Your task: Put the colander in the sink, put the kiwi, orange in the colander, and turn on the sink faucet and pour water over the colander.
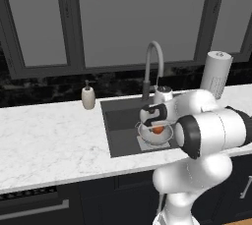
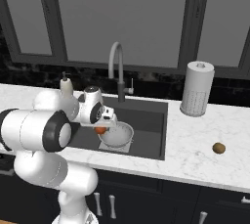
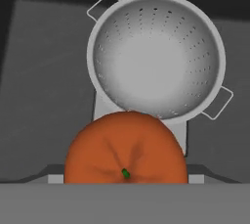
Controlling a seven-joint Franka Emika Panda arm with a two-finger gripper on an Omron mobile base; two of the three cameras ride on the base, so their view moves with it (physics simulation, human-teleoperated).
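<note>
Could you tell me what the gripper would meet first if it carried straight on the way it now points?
Probably the colander in the sink: the gripper, holding the orange, points down at its empty bowl or near rim, though depth is unclear.

Colander [image 3: 156, 56]: silver-grey metal, bowl patterned with rows of small dark perforations, paler at the centre. Orange [image 3: 126, 149]: red-orange skin, faint darker creases, small green stem dot. Sink [image 2: 146, 120]: dark grey basin with a lighter grey plate on its floor. Sink faucet [image 1: 153, 59]: grey spout, dark base. Counter [image 1: 49, 130]: white marble with faint grey veining. Kiwi [image 2: 218, 147]: brown. Soap dispenser [image 1: 88, 96]: beige. Paper towel roll [image 2: 197, 88]: white with fine grey dotting. Backsplash [image 2: 156, 83]: black, mottled.
</note>
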